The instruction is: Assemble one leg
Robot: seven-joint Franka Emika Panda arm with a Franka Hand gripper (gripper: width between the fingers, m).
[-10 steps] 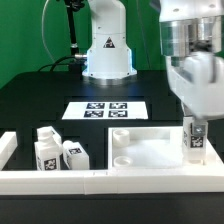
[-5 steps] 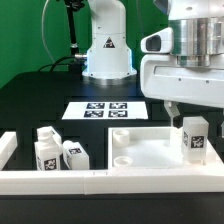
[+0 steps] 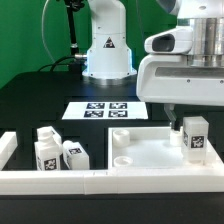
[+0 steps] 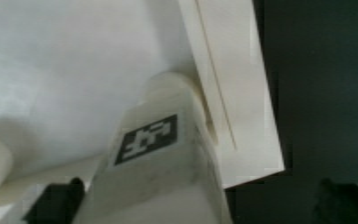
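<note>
One leg (image 3: 195, 137), a white post with black-and-white tags, stands upright at the corner of the large white slab (image 3: 150, 150) on the exterior view's right. My gripper (image 3: 195, 114) hangs just above it, open; one dark finger (image 3: 172, 117) shows beside the leg and clear of it. In the wrist view the leg (image 4: 149, 150) runs down between my gripper's (image 4: 202, 202) two dark fingertips (image 4: 60, 203), and there is space on the far side. The slab (image 4: 87, 60) and its edge lie under the leg.
Three more tagged legs (image 3: 58, 148) stand together on the exterior view's left. A low white wall (image 3: 110, 181) runs along the front. The marker board (image 3: 105, 110) lies behind the slab, and the robot's base (image 3: 107, 50) stands further back.
One second ago my gripper was low around the leg. It has let go and turned. The leg stays standing at the slab's corner.
</note>
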